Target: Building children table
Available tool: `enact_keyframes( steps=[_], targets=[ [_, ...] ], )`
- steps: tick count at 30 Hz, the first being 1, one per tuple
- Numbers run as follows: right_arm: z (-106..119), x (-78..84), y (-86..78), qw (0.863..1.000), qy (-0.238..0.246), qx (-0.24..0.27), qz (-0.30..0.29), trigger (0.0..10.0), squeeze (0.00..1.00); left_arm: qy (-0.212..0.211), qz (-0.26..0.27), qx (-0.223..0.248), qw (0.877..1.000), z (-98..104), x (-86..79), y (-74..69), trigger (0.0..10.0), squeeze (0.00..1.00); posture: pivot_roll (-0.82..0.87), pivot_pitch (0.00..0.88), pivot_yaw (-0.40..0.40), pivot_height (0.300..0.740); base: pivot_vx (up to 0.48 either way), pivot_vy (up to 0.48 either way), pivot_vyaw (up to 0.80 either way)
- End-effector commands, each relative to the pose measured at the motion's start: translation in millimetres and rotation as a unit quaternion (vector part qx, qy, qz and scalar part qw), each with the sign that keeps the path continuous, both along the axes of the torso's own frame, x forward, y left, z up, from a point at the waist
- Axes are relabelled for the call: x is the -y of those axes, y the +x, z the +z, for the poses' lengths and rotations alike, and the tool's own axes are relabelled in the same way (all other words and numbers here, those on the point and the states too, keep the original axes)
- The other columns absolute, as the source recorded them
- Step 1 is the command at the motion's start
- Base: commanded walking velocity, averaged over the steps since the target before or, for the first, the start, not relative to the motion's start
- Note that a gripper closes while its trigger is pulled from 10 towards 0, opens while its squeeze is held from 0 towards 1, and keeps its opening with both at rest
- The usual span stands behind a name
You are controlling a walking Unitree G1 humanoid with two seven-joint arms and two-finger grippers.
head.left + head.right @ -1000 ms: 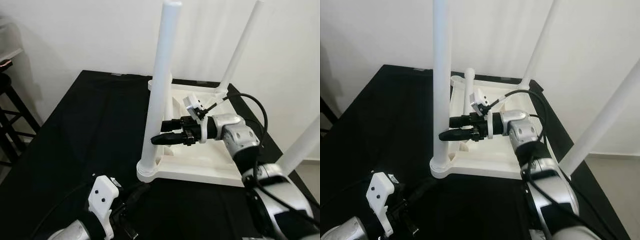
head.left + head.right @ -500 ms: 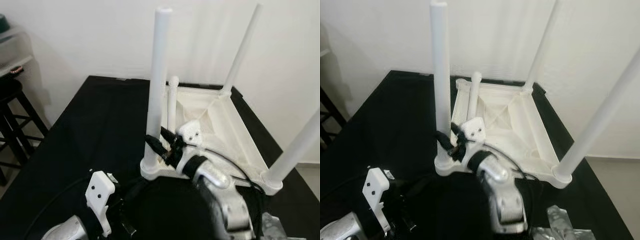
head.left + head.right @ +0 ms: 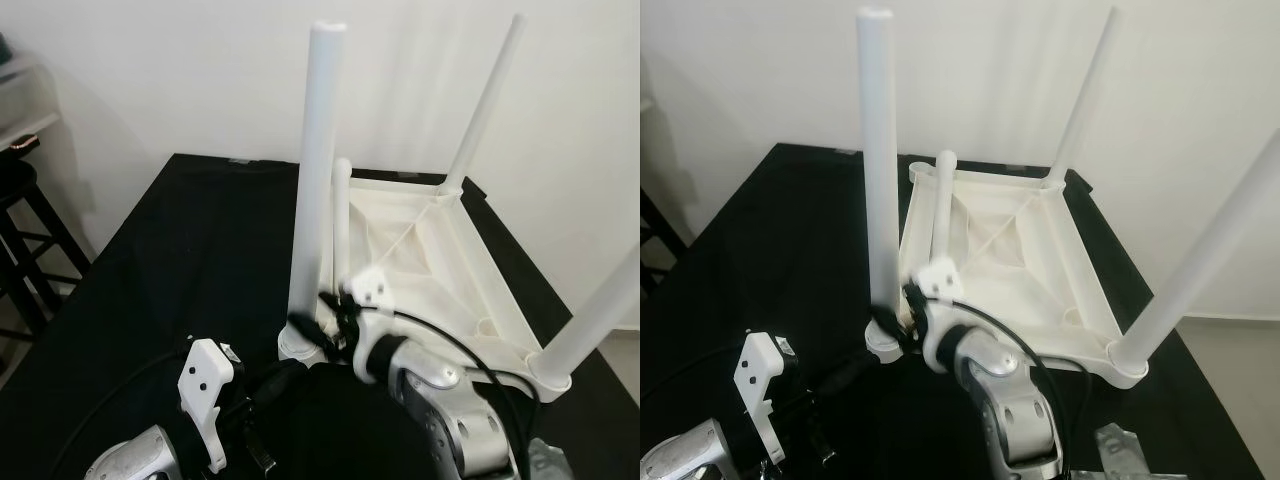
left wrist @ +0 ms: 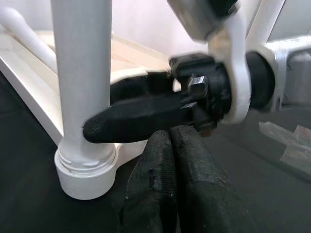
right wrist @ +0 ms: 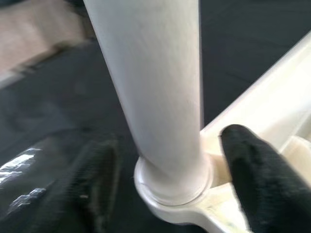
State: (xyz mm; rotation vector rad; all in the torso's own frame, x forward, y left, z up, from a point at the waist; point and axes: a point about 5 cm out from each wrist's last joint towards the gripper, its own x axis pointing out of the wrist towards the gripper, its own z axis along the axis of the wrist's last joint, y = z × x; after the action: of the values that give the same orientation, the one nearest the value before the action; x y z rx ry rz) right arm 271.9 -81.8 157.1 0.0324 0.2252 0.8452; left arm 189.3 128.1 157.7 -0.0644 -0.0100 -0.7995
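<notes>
Right gripper [image 5: 165, 160]: my fingers are spread to either side of the near-left leg [image 3: 318, 180], low by its socket, not yet closed on it.
Left gripper [image 4: 170, 179]: fingers pressed together, empty, waiting just near of that corner.
Children table [image 3: 1040, 270]: upside down on the black desk [image 3: 170, 260], legs pointing up.
Doing it well: I judge I should centre the leg, close squarely, then twist without tilting.

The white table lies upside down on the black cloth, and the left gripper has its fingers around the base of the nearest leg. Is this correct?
Not quite. It is the right gripper, not the left, whose open fingers sit either side of the nearest leg at its base, as the right wrist view shows. The left gripper is shut and sits just short of it. The white table does lie upside down on the black cloth.
</notes>
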Motion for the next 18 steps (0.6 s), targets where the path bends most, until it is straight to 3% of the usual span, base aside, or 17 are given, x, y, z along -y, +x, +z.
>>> enact_keyframes(
  steps=[1,5,6,7,11,13,14,16,18],
  targets=[
    [17.4,-2.3,2.9,0.996,0.035,0.042,0.063,10.0,1.00,-0.005,-0.007,-0.012,1.000,-3.1,2.8,-0.3,10.0,0.00,0.08,0.062,-0.091,0.740,0.000,0.000,0.00],
    [22.1,8.2,12.6,0.991,0.017,0.067,0.116,10.0,1.00,-0.006,-0.009,-0.015,1.000,-3.2,4.4,0.3,10.0,0.00,0.09,0.059,-0.094,0.740,0.000,0.000,0.00],
    [25.0,11.6,16.0,0.987,0.011,0.074,0.139,10.0,0.66,-0.006,-0.008,-0.015,1.000,-3.3,5.0,0.5,10.0,0.00,0.09,0.056,-0.097,0.740,0.000,0.000,0.00],
    [28.5,14.3,20.0,0.983,0.012,0.076,0.167,10.0,0.00,-0.006,-0.008,-0.015,1.000,-3.6,5.7,0.6,10.0,0.00,0.09,0.052,-0.098,0.740,0.000,0.000,0.00],
    [34.8,18.1,27.7,0.973,0.010,0.079,0.218,10.0,0.00,-0.007,-0.006,-0.015,1.000,-4.3,7.0,0.6,10.0,0.00,0.10,0.045,-0.103,0.740,0.000,0.000,0.00],
    [42.1,21.0,40.5,0.960,0.003,0.081,0.269,10.0,0.00,-0.007,-0.005,-0.015,1.000,-5.5,7.9,0.1,10.0,0.00,0.11,0.041,-0.105,0.740,0.000,0.000,0.00],
    [42.1,21.0,40.5,0.960,0.003,0.081,0.269,10.0,0.00,-0.007,-0.005,-0.015,1.000,-5.5,7.9,0.1,10.0,0.00,0.11,0.041,-0.105,0.740,0.000,0.000,0.00],
    [53.0,21.2,58.6,0.953,-0.002,0.087,0.291,10.0,0.00,-0.008,-0.003,-0.015,1.000,-6.6,8.2,-1.2,10.0,0.00,0.12,0.035,-0.110,0.740,0.000,0.000,0.00],
    [53.0,21.2,58.6,0.953,-0.002,0.087,0.291,10.0,0.00,-0.008,-0.003,-0.015,1.000,-6.6,8.2,-1.2,10.0,0.00,0.12,0.035,-0.110,0.740,0.000,0.000,0.00]
  ],
)
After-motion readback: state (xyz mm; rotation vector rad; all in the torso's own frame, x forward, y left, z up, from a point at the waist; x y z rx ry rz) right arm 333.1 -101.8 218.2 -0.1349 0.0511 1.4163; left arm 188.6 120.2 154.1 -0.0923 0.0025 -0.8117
